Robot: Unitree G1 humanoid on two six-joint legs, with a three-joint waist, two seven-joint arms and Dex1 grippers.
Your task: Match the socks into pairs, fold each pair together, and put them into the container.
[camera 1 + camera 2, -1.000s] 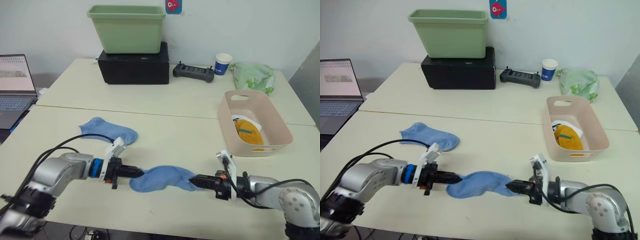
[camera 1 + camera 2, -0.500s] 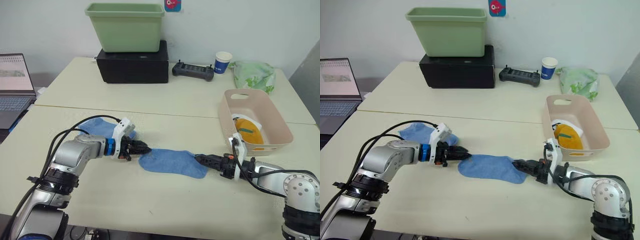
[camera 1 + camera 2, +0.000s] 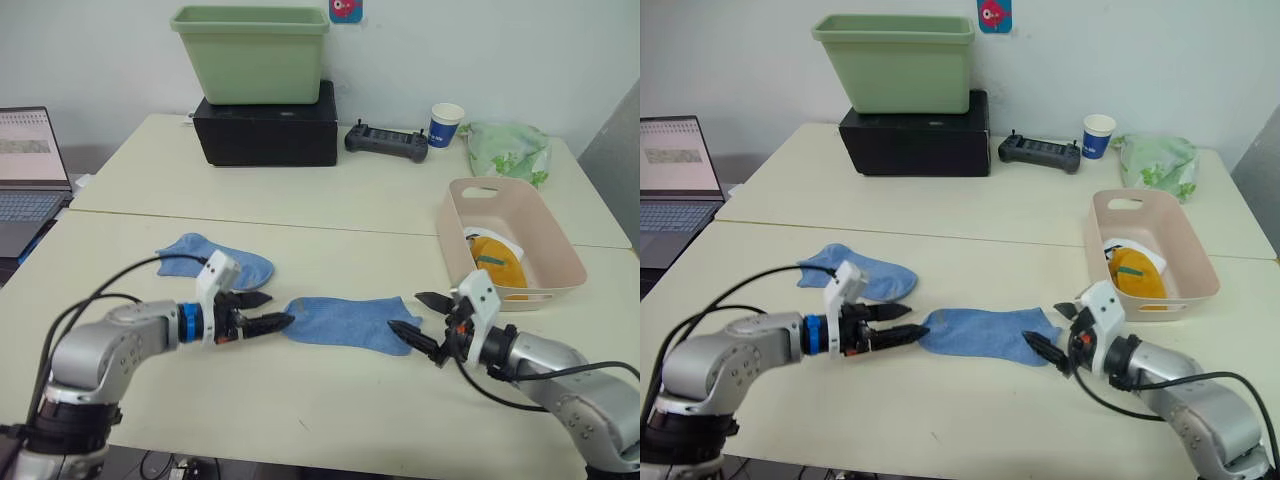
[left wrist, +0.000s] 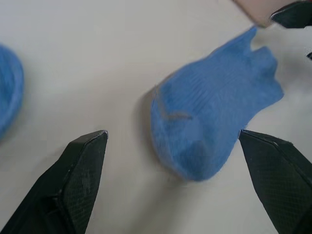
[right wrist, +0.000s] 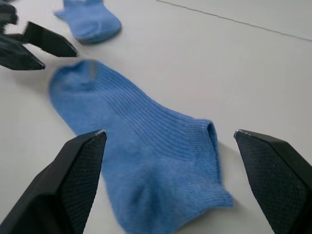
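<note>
A light blue sock point(image 3: 345, 320) lies flat and stretched out on the table between my two grippers. My left gripper point(image 3: 278, 309) stands open just off its toe end, holding nothing. My right gripper point(image 3: 406, 311) is open at the cuff end, its fingers astride the sock's edge. The left wrist view shows the sock point(image 4: 214, 117) lying free beyond the fingers point(image 4: 73, 185). A second light blue sock point(image 3: 215, 262) lies behind my left gripper. The pink container point(image 3: 566, 252) at the right holds a folded mustard-yellow sock point(image 3: 497, 264) over a white one.
At the back stand a green tub point(image 3: 252, 55) on a black box point(image 3: 267, 130), a black controller point(image 3: 386, 142), a paper cup point(image 3: 446, 126) and a green patterned bag point(image 3: 508, 150). A laptop point(image 3: 28, 170) sits at the far left.
Both grippers, shut on the ends of the blue sock a second ago, carried it away from the front edge, then opened and let it go. It now lies flat.
</note>
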